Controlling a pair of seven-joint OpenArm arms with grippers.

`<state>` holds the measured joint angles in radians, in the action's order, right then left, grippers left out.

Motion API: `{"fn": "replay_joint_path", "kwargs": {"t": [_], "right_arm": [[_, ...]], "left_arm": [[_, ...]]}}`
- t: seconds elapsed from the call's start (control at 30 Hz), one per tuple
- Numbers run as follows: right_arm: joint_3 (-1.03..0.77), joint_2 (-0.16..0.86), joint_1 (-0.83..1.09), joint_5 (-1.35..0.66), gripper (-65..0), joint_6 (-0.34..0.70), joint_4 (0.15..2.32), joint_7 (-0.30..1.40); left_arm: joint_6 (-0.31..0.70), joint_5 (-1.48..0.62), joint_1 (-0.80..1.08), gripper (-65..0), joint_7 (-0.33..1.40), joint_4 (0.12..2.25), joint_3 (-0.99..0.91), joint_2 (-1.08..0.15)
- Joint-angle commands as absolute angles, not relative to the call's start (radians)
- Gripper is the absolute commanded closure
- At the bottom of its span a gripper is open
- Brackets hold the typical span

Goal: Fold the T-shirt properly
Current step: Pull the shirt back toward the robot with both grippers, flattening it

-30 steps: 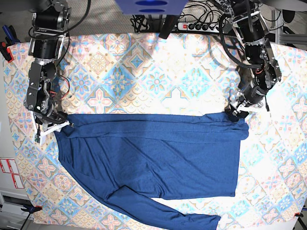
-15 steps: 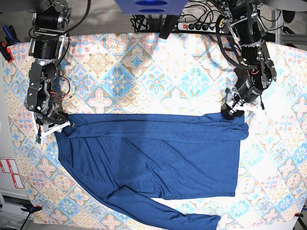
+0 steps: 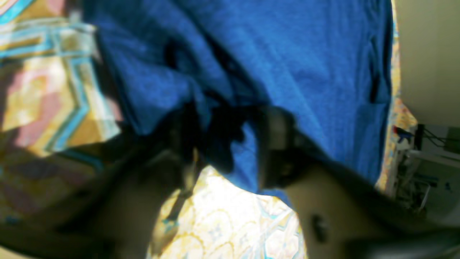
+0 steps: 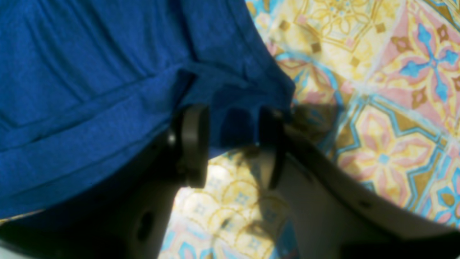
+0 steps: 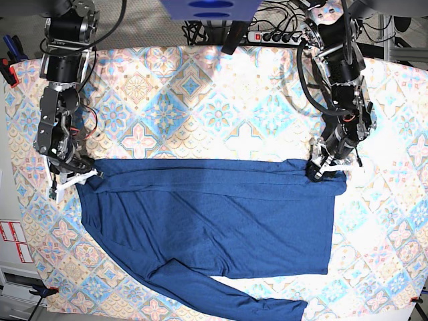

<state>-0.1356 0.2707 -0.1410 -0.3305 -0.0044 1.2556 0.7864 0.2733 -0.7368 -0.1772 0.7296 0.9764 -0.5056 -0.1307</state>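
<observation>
Base view showed the left gripper point(image 5: 319, 168) had come down onto the shirt point(image 5: 214, 221) corner, jaws narrowing around cloth, grip not yet sure. Right gripper point(image 5: 79, 175) stayed half-wide astride the other corner. Shirt lay spread on the counter point(image 5: 200, 93), ready for lifting.

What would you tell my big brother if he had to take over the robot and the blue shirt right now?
Left gripper: at the far corner of the dark navy-blue long-sleeved knit shirt, cloth between its fingers; grip blurred, unsure.
Right gripper: fingers apart around the opposite far corner's edge, not clamped.
Shirt lies spread on the pastel patterned tablecloth, far edge folded over in a band, one sleeve trailing at the near edge.
Left to do: grip both corners, make the remaining folds, tuck the sleeve.
</observation>
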Motion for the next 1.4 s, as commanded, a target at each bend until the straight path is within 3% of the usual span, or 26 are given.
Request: {"fn": "replay_joint_path", "kwargs": {"t": [0.0,0.07,0.1,0.3,0.47,0.67,1.03,1.13,1.3,1.37], "right_arm": [[-0.139,0.288,-0.162,-0.334,-22.1,-0.001,1.271,0.768],[-0.139,0.288,-0.162,-0.335,-22.1,-0.001,1.271,0.768],[-0.140,0.288,-0.162,-0.335,-22.3,-0.001,1.271,0.768],[-0.289,0.249,-0.163,-0.337,-22.6,-0.002,1.248,0.791],[-0.378,0.240,-0.226,-0.344,-22.8,-0.002,1.104,0.822],[-0.384,0.240,-0.252,-0.510,-29.7,-0.002,0.966,0.816],[-0.383,0.240,-0.374,-0.533,-29.4,-0.002,0.811,0.812],[-0.389,0.240,-0.384,-0.538,-23.7,-0.002,0.788,0.812],[-0.390,0.240,-0.381,-0.538,0.0,-0.001,0.800,0.820],[-0.394,0.243,-0.369,-0.539,-0.7,-0.001,0.822,0.822]], "left_arm": [[0.285,-0.751,-0.206,-16.3,0.725,0.990,-0.504,-0.136],[0.285,-0.751,-0.209,-3.2,0.725,0.990,-0.504,-0.136],[0.285,-0.751,-0.209,0.0,0.725,0.990,-0.504,-0.136],[0.285,-0.751,-0.205,0.0,0.725,0.990,-0.506,-0.140],[0.285,-0.751,-0.203,0.0,0.725,0.990,-0.509,-0.142],[0.285,-0.751,-0.203,0.0,0.725,0.990,-0.509,-0.142],[0.285,-0.751,-0.203,0.0,0.725,0.990,-0.506,-0.142],[0.285,-0.751,-0.194,0.0,0.725,0.992,-0.506,-0.142],[0.285,-0.756,-0.142,0.0,0.748,1.086,-0.504,-0.165],[0.285,-0.757,-0.122,0.0,0.773,1.144,-0.509,-0.165]]}}
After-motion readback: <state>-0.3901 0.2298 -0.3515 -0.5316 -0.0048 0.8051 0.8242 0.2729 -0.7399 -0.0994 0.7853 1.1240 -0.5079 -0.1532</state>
